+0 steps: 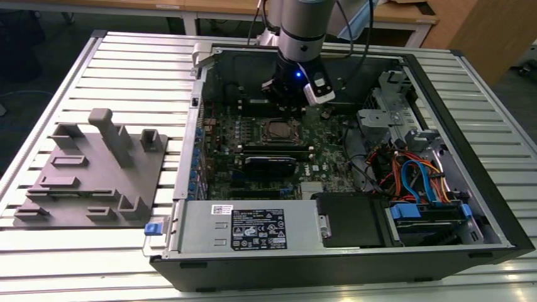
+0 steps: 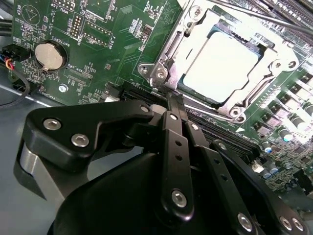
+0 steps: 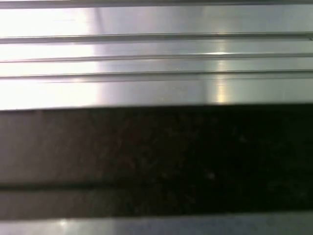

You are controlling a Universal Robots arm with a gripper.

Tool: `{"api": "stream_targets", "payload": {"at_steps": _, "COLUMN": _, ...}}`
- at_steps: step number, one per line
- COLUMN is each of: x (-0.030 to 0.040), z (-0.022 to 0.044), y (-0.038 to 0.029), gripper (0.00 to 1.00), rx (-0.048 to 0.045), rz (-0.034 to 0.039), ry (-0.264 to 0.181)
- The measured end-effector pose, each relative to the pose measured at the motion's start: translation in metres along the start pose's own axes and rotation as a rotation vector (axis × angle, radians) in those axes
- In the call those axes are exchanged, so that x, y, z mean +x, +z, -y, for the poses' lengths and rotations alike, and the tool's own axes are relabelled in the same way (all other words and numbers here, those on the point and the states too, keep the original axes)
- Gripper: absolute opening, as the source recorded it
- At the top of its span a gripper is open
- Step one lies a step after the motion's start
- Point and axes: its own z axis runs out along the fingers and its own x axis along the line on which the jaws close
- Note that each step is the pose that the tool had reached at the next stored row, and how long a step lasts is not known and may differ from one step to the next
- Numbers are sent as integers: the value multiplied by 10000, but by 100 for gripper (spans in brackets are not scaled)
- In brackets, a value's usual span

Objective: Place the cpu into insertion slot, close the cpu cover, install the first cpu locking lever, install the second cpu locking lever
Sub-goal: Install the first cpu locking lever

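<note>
The cpu (image 2: 221, 66), a pale silver square, lies in the socket on the green motherboard. The cpu cover (image 2: 188, 45), a grey metal frame, lies flat around it with the chip showing through its window. A thin metal lever rod (image 2: 259, 16) runs along the socket's far side. My gripper (image 2: 175, 99) hovers just beside a corner of the socket, its black fingers shut together with nothing between them. In the exterior view the gripper (image 1: 288, 102) hangs inside the open computer case, a little behind the socket (image 1: 275, 130).
The case walls (image 1: 436, 94) surround the board. A coin battery (image 2: 49, 55) sits on the board. Coloured cables (image 1: 411, 176) and a drive cage fill the exterior view's right, with a power supply (image 1: 243, 226) in front. A grey fixture tray (image 1: 92, 170) lies on the slatted table (image 3: 156, 49).
</note>
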Motion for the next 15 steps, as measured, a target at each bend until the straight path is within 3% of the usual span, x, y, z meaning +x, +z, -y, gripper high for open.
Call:
{"api": "stream_targets", "payload": {"at_steps": 11, "x": -1, "z": -4, "y": -38, "gripper": 10, "rx": 10, "rz": 4, "ry": -1}}
{"api": "stream_targets", "payload": {"at_steps": 15, "x": -2, "z": -4, "y": -9, "gripper": 10, "rx": 241, "rz": 11, "ry": -3}}
